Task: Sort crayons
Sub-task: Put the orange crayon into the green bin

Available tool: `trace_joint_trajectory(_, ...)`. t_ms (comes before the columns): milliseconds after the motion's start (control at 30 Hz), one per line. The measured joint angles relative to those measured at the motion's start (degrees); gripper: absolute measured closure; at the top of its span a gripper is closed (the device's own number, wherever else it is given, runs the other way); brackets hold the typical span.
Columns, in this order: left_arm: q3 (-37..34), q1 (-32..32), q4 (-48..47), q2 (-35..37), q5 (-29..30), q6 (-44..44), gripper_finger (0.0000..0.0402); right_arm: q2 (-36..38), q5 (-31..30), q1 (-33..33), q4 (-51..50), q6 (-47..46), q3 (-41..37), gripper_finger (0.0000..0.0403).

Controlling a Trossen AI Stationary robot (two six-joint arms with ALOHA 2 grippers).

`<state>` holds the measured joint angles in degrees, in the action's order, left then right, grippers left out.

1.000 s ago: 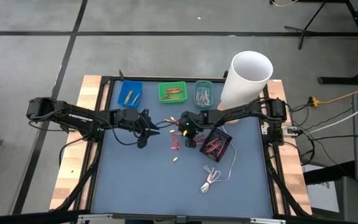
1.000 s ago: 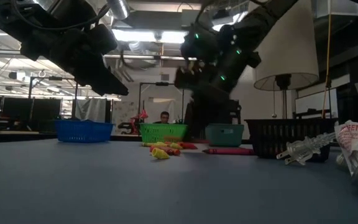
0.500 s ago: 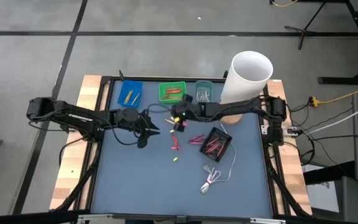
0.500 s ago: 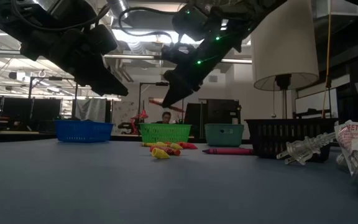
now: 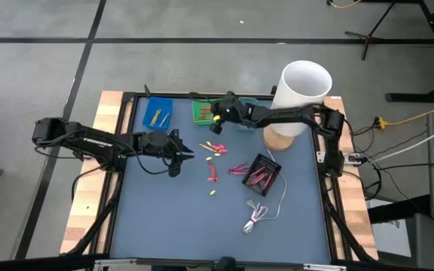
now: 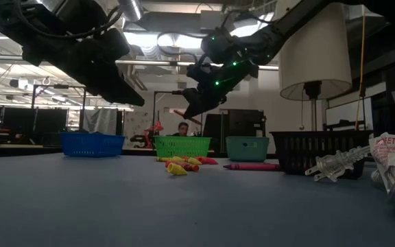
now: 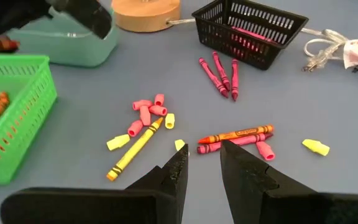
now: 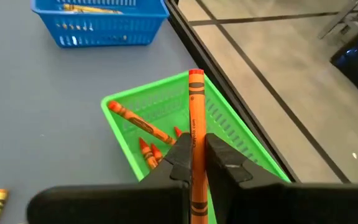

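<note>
My right gripper (image 5: pixel 217 115) hangs over the green basket (image 5: pixel 208 111) at the table's far edge, shut on an orange crayon (image 8: pixel 196 112). More orange crayons (image 8: pixel 143 132) lie in that basket. Left of the loose crayons (image 5: pixel 214 148), my left gripper (image 5: pixel 189 156) hovers above the mat, open with nothing between its fingers (image 7: pixel 202 163). Below it lie an orange crayon (image 7: pixel 235 133), a yellow one (image 7: pixel 133 148), pink ones (image 7: pixel 219 71) and short stubs. The blue basket (image 5: pixel 157 112) holds yellow crayons. My right gripper pinches the orange crayon's middle (image 8: pixel 196 132) between its two fingers. The crayon lies along the fingers, and its far end (image 8: pixel 196 78) sticks out past them. The fingers slant down toward the left. The crayon is lifted clear above the green basket.
A teal basket (image 5: pixel 249 105) stands right of the green one. A white lamp shade (image 5: pixel 304 89) on a wooden base (image 5: pixel 281 140) stands at the far right. A black basket (image 5: pixel 262 172) holds pink crayons, with a coiled white cable (image 5: pixel 258 214) near it.
My right gripper has risen from the mat beside the black basket and gone toward the table's far edge with the orange crayon, tipping from steeply down to a flatter slant. It now hangs over the green basket.
</note>
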<state>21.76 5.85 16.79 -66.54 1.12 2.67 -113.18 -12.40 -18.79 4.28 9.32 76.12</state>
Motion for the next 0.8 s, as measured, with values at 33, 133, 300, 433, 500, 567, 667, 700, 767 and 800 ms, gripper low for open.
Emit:
trace_joint_trajectory(33, 0.0, 0.0, 0.1, 0.0, 0.3, -1.2, 0.0322, 0.0, 0.8, -0.4, 0.0, 0.0, 0.0, 0.0377)
trace_joint_trajectory(133, 0.0, 0.0, 0.7, 0.0, 1.8, -3.7, 0.0322, 0.0, 3.2, -1.3, 0.5, 0.0, 0.0, 0.0377)
trace_joint_trajectory(300, 0.0, 0.0, 2.7, 0.0, 4.1, -6.2, 0.0322, 0.0, 4.1, -1.6, 0.4, 0.0, 0.0, 0.0377)
trace_joint_trajectory(433, 0.0, 0.0, 4.2, 0.0, 4.2, -6.4, 0.0322, 0.0, 4.1, -1.5, 0.4, 0.0, 0.0, 0.0377)
trace_joint_trajectory(500, 0.0, 0.0, 4.5, 0.0, 4.2, -6.4, 0.0322, 0.0, 4.1, -1.5, 0.4, 0.0, 0.0, 0.0377)
trace_joint_trajectory(567, 0.0, 0.0, 4.5, 0.0, 4.2, -6.4, 0.0322, 0.0, 4.3, -1.5, 0.4, 0.0, 0.0, 0.0377)
trace_joint_trajectory(667, 0.0, 0.0, 4.5, 0.0, 4.2, -6.4, 0.0322, 0.0, 4.2, -1.5, 0.4, 0.0, 0.0, 0.0377)
trace_joint_trajectory(700, 0.0, 0.0, 4.7, 0.0, 4.2, -6.4, 0.0321, 0.0, 4.2, -1.5, 0.3, 0.0, 0.0, 0.0377)
trace_joint_trajectory(767, 0.0, 0.0, 5.0, 0.0, 4.2, -6.4, 0.0317, 0.0, 4.2, -1.5, 0.4, 0.0, 0.0, 0.0377)
trace_joint_trajectory(800, 0.0, 0.0, 5.1, 0.0, 4.2, -6.4, 0.0313, 0.0, 4.2, -1.5, 0.4, 0.0, 0.0, 0.0377)
